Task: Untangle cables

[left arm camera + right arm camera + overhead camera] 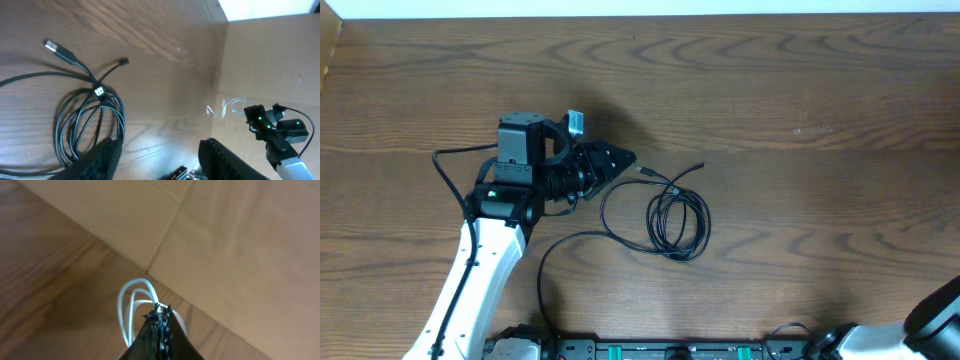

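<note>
Black cables (pixel 675 218) lie in a loose coil on the wooden surface (pixel 800 80), just right of centre in the overhead view. One strand trails toward the lower left, and two plug ends reach out from the coil's top. The left end effector (pixel 159 146) sits just left of the coil, its fingers spread wide and holding nothing. In the lower right corner, the right end effector (pixel 160 312) has its fingers pressed together, and loops of a white cord (pixel 131 297) emerge from between the tips, near a cardboard wall (pixel 240 240).
</note>
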`<state>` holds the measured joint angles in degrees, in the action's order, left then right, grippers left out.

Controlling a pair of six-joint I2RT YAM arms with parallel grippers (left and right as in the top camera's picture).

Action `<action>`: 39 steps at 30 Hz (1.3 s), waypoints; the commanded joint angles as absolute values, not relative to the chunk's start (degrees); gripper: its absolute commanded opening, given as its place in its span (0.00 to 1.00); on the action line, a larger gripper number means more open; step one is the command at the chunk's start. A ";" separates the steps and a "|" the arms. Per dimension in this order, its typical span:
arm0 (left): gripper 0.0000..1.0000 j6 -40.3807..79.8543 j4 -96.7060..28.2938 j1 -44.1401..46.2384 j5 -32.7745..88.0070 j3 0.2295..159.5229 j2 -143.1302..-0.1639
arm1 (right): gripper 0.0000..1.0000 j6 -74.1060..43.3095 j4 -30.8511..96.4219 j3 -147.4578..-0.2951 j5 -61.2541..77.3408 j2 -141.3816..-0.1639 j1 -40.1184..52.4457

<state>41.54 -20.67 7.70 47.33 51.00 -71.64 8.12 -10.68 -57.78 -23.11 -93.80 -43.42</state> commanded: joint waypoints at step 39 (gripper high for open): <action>0.69 30.20 -27.77 41.93 -4.89 50.83 -76.49 | 0.99 -14.76 -1.85 -69.63 14.50 -72.27 -38.28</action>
<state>31.42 -27.83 37.47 10.31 50.98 -73.91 -13.30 -2.31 -69.04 13.65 -74.32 -38.89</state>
